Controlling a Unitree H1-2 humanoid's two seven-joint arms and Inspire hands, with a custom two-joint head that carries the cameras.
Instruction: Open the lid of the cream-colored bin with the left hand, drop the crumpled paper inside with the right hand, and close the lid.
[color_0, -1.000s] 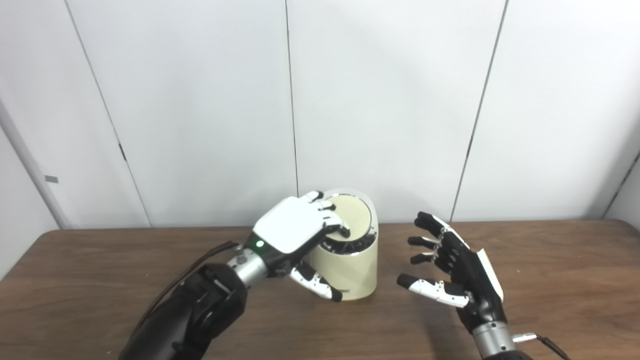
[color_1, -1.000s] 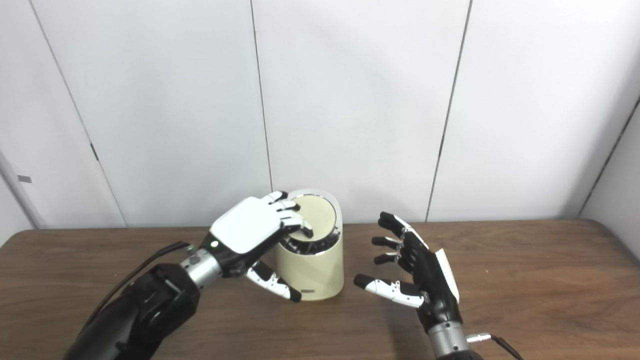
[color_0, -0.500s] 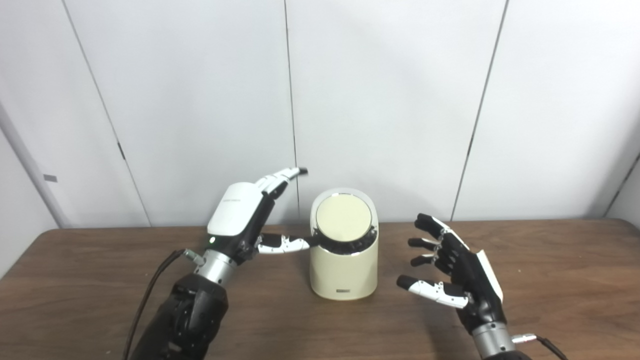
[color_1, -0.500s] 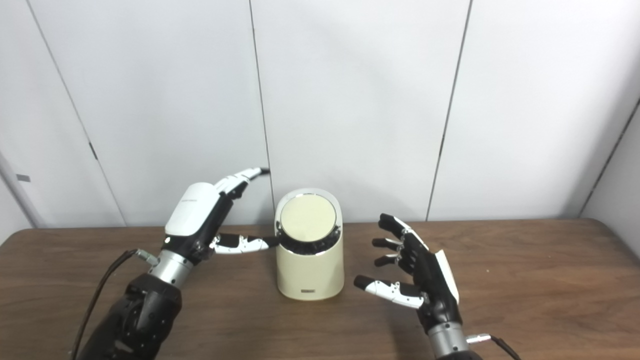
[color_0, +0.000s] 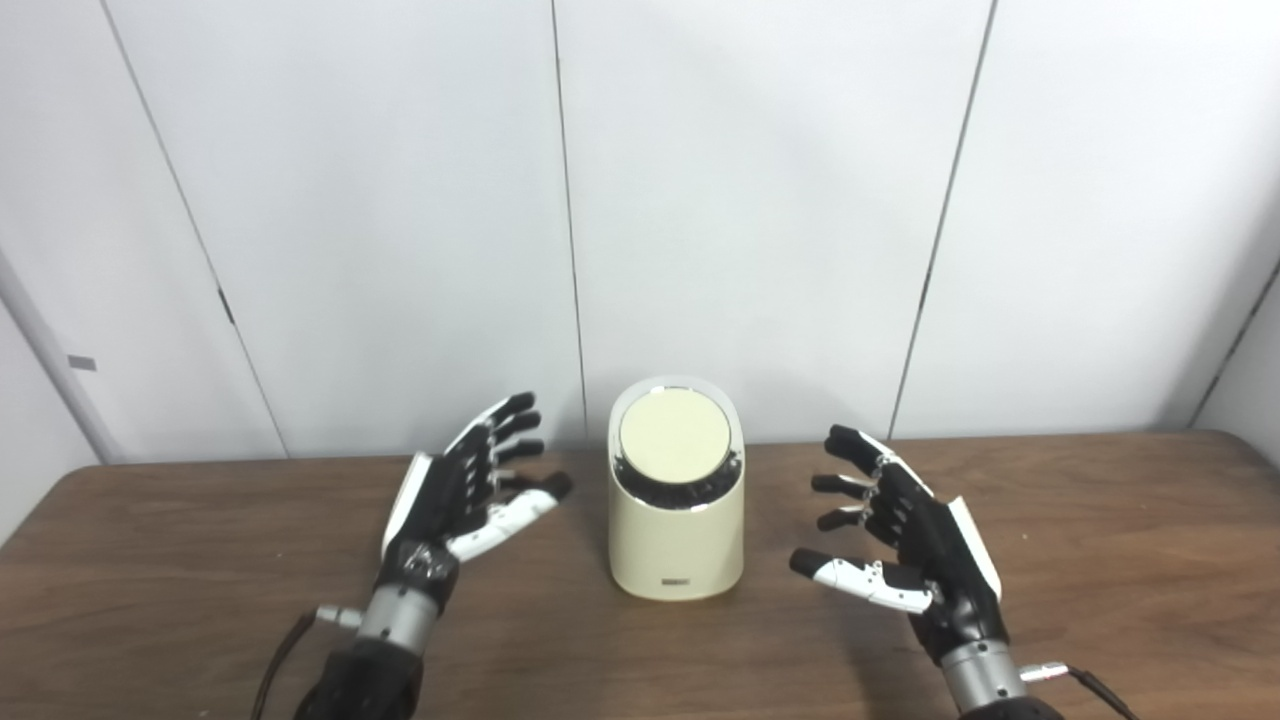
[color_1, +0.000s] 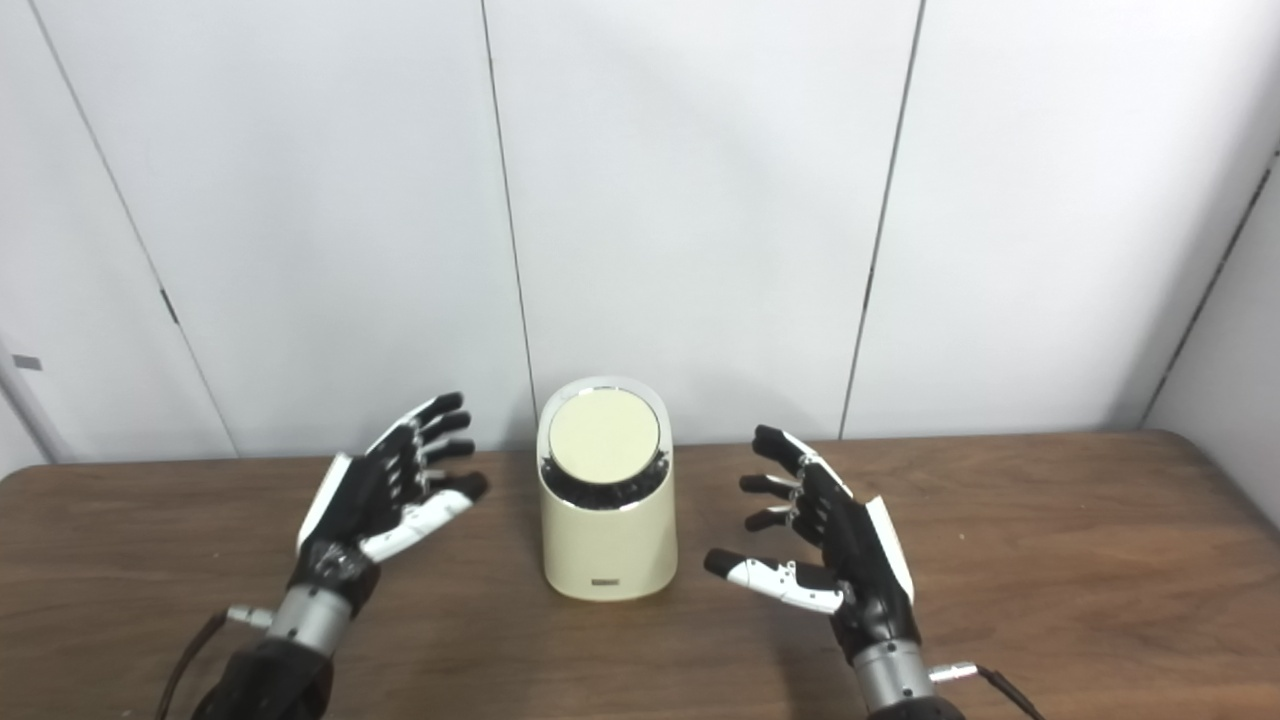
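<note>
The cream-colored bin (color_0: 677, 540) stands on the wooden table (color_0: 160, 560), near its back edge. Its round lid (color_0: 674, 438) lies shut, tilted toward me, with a dark gap under its front rim. My left hand (color_0: 455, 495) hovers to the left of the bin, open, palm turned toward it, holding nothing. My right hand (color_0: 905, 540) hovers to the right of the bin, also open and empty, fingers spread. No crumpled paper shows in either view.
A white panelled wall (color_0: 760, 200) rises right behind the table's back edge. Cables run from both wrists toward the picture's bottom edge.
My left hand came off the bin's lid, swung out leftward and rose to hover beside the bin with fingers spread. The lid is down. The right hand stayed put; the camera shifted slightly.
</note>
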